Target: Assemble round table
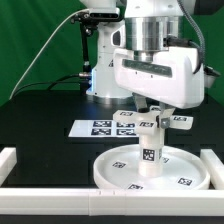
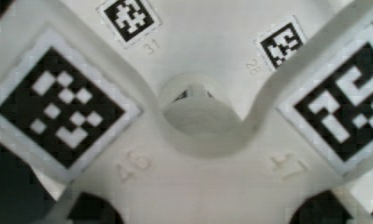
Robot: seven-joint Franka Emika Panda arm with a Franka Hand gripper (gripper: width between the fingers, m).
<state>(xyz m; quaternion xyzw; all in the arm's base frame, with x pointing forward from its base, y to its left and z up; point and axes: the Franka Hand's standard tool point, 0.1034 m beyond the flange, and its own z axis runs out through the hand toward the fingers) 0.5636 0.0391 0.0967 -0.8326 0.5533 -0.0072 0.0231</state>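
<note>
Gripper [image 1: 152, 112] clamped on base, held atop leg over centre of disc [image 1: 115, 172], likely to screw it in.

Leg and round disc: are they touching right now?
Touching. The exterior view shows the leg standing upright with its foot on the round disc, no gap visible.

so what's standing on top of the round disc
The short leg stands upright on the round disc, with the base on its top, held by the tool. The joint between leg and disc is visible.
</note>
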